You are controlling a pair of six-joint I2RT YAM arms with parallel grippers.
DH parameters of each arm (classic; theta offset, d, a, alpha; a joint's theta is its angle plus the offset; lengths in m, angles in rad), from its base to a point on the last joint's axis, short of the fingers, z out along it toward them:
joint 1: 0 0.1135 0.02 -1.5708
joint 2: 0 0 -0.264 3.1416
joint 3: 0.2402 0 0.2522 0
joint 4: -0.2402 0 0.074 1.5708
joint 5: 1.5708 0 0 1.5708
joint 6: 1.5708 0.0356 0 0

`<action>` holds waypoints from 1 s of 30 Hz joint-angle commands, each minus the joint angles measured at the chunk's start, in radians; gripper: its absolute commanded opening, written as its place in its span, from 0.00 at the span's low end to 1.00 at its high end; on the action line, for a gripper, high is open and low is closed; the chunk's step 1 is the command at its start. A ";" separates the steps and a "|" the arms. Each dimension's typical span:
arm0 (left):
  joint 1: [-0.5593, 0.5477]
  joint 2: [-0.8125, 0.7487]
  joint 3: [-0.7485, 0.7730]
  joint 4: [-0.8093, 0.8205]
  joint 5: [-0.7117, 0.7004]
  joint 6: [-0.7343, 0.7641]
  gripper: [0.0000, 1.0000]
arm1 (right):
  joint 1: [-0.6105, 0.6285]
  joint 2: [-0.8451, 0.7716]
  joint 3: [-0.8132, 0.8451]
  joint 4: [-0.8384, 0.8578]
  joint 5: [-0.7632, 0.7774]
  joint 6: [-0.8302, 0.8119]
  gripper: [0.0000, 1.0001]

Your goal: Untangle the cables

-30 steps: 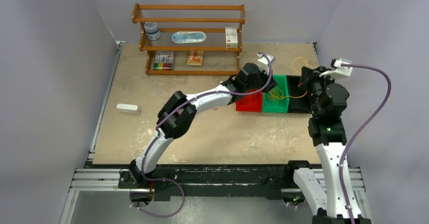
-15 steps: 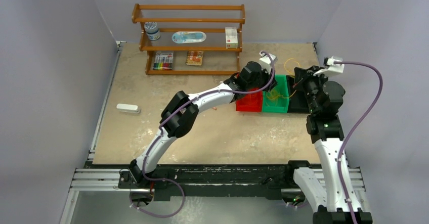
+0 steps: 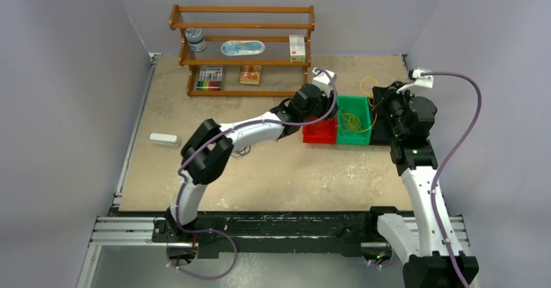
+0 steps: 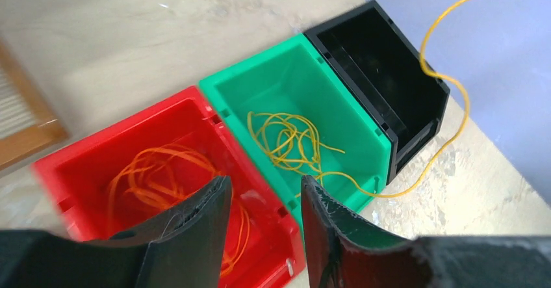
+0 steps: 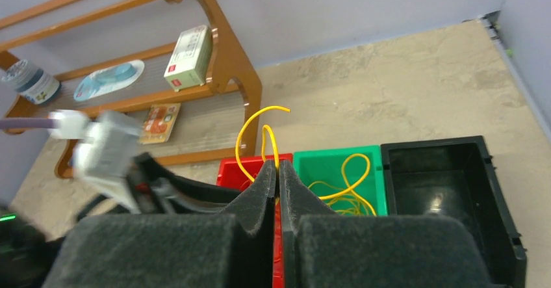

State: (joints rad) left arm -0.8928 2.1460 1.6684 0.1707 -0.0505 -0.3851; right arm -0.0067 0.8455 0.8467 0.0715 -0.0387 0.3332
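Observation:
An orange-red cable lies coiled in a red bin. A yellow cable lies bunched in the green bin beside it. One yellow strand runs out over that bin's front wall and rises past the black bin. My left gripper hangs open over the red bin's right wall with nothing between its fingers. My right gripper is shut on the yellow cable, which loops above its fingertips. In the top view the left gripper and right gripper flank the bins.
A wooden shelf with a jar, boxes and markers stands at the back of the table. A white object lies at the left. The three bins stand in a row right of centre, close to the right wall.
My left gripper has opened and drawn back left from the green bin to above the red one. The right gripper, still shut on the yellow cable, shifted slightly left and back.

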 commanded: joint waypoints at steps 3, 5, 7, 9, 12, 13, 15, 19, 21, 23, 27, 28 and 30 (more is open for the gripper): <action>0.012 -0.290 -0.218 0.053 -0.248 -0.084 0.44 | -0.003 0.106 0.039 0.110 -0.198 0.005 0.00; 0.021 -0.350 -0.271 0.018 -0.312 -0.099 0.46 | -0.003 0.148 0.047 0.116 -0.237 -0.001 0.00; 0.040 -0.412 -0.319 -0.015 -0.354 -0.109 0.47 | -0.003 0.187 0.054 0.105 -0.245 -0.008 0.00; 0.066 -0.469 -0.362 -0.045 -0.370 -0.123 0.50 | -0.003 0.217 0.043 0.111 -0.235 -0.012 0.00; 0.115 -0.538 -0.402 -0.100 -0.356 -0.125 0.51 | -0.003 0.261 0.005 0.153 -0.217 0.001 0.00; 0.129 -0.554 -0.406 -0.128 -0.353 -0.119 0.51 | -0.003 0.274 -0.003 0.157 -0.205 0.002 0.00; 0.148 -0.583 -0.417 -0.170 -0.354 -0.100 0.51 | -0.003 0.297 -0.010 0.153 -0.187 0.002 0.00; 0.164 -0.636 -0.448 -0.202 -0.371 -0.072 0.51 | -0.003 0.344 -0.008 0.136 -0.131 -0.002 0.00; 0.163 -0.658 -0.443 -0.233 -0.367 -0.059 0.51 | -0.003 0.370 0.004 0.110 -0.093 -0.007 0.00; 0.163 -0.677 -0.439 -0.267 -0.366 -0.046 0.51 | -0.003 0.392 0.003 0.094 -0.083 -0.013 0.00; 0.163 -0.711 -0.448 -0.317 -0.397 -0.019 0.51 | -0.002 0.420 -0.018 0.078 -0.045 -0.019 0.00; 0.163 -0.717 -0.452 -0.321 -0.403 -0.013 0.51 | -0.003 0.429 -0.022 0.076 -0.034 -0.023 0.00; 0.163 -0.728 -0.459 -0.322 -0.409 -0.011 0.52 | -0.001 0.456 -0.019 0.068 -0.022 -0.035 0.00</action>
State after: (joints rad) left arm -0.7288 1.4727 1.2201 -0.1314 -0.4213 -0.4316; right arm -0.0067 1.2789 0.8330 0.1459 -0.1177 0.3260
